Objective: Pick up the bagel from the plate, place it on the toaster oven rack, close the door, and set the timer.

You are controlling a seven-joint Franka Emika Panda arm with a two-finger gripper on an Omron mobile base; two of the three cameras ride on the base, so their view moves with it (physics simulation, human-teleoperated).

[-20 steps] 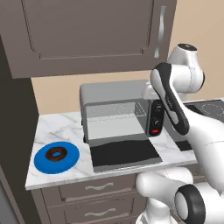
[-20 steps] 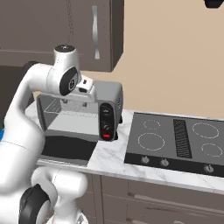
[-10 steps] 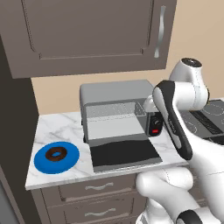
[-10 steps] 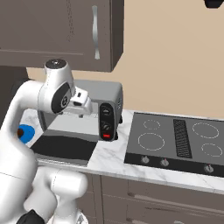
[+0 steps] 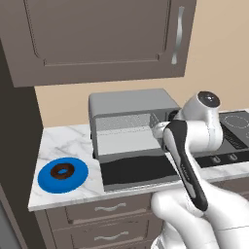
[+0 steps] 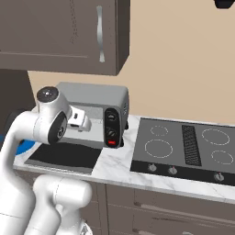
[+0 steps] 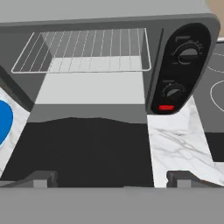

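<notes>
Marble counter (image 5: 68,143) is carrying the bagel (image 5: 62,170) on the plate (image 5: 46,180) — probably light, slightly soft, best pinched across its ring — while the gripper (image 7: 112,178) is hanging spread, empty.

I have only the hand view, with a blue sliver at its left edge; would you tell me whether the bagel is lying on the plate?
Observer: Yes, the left base view shows the bagel lying near the middle of the plate.
Operator: Thank you. Where does the plate sit relative to the oven door?
Observer: It is on the counter, left of the open door and apart from it.
Operator: And what is above the oven?
Observer: A closed dark wall cabinet hangs over it.
</notes>
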